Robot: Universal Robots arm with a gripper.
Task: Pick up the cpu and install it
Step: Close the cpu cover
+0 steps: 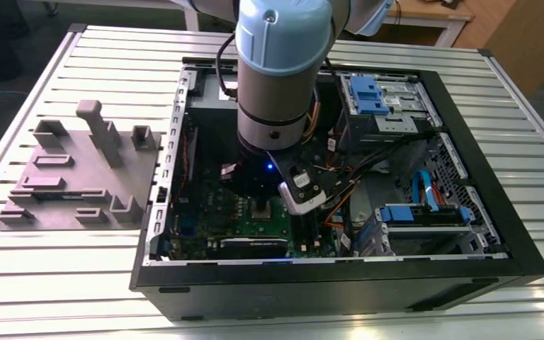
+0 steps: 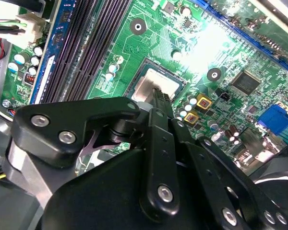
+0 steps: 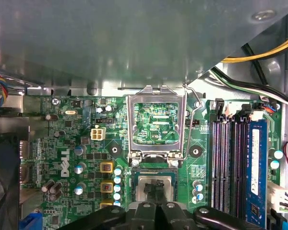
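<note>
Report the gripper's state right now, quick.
Gripper: jaws look shut, tips together at the middle of the cpu, not clamped around its edges.

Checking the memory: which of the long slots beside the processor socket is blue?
The outermost one, farthest from the socket; the slots between them are black.

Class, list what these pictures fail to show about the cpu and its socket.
Both wrist views: the end effector covers part of the cpu, so its seating is unclear.
Exterior view: the arm blocks much of the motherboard; the cpu is too small to judge.
First wrist view: the memory slots run off the picture's edge.
</note>
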